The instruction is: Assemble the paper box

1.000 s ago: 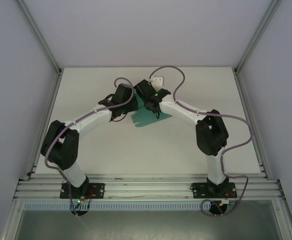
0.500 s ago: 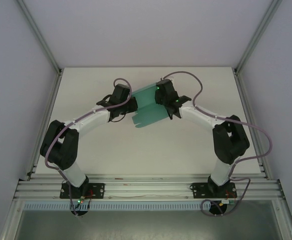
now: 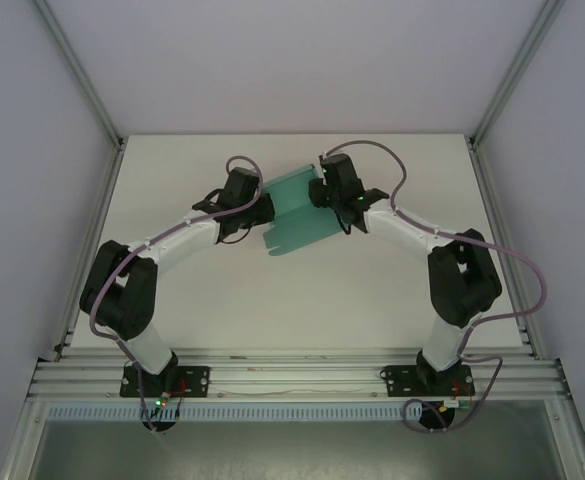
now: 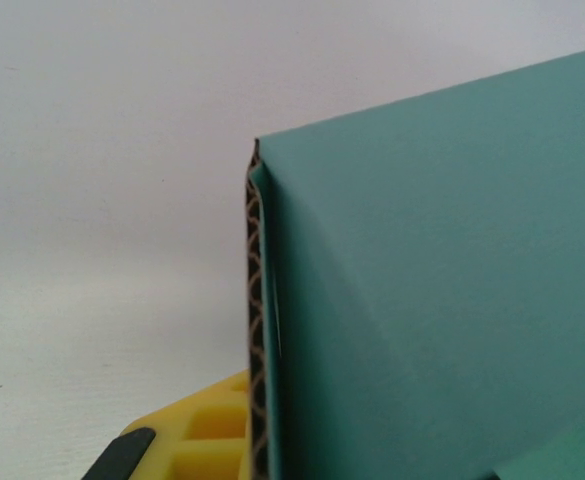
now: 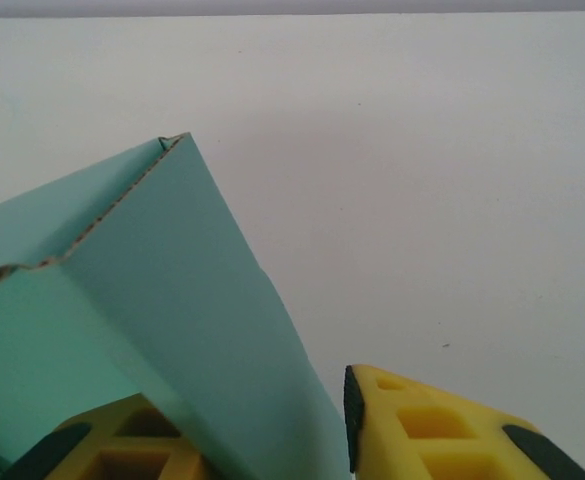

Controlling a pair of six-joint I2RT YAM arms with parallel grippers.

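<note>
Left gripper [image 3: 263, 211] fingers [image 4: 212, 430] closed on left edge of paper box [image 3: 298, 214]. Right gripper [image 3: 319, 192] fingers [image 5: 437, 430] parted, card panel slanting between them (pinch or mere contact: cannot tell). Teal card partly folded, tilted, just above centre of top view, between both wrists, over white table [image 3: 372, 290].
</note>
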